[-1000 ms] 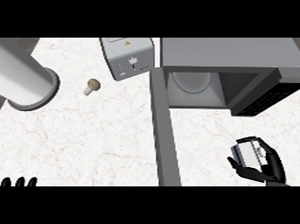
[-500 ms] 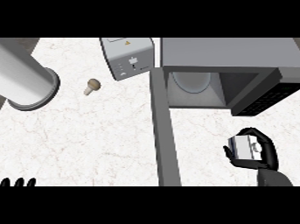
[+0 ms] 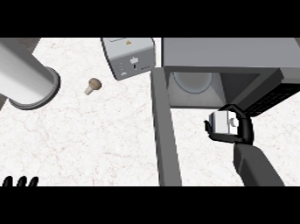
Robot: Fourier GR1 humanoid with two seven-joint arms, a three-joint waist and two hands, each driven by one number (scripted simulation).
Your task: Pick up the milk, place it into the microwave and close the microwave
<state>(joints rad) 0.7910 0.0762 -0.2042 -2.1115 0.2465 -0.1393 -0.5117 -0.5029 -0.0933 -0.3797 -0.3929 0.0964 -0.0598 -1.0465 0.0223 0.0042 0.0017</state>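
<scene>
Right robot hand (image 3: 233,129) grasps the milk (image 3: 222,123), fingers curled round it, just in front of the open microwave (image 3: 233,52). The cavity lies straight ahead toward the counter's far edge. Left robot hand (image 3: 19,181) rests, fingers straight, at near left corner.

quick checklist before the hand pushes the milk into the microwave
1. Milk held in right hand: ok, fingers curled round it.
2. Microwave door open: ok.
3. Cavity free of obstacles: ok, only the round plate shows inside.
4. Milk lined up with opening: ok, just in front of it.
5. Left hand out of the way: ok, at lower left edge.
6. Milk upright: cannot tell.
</scene>
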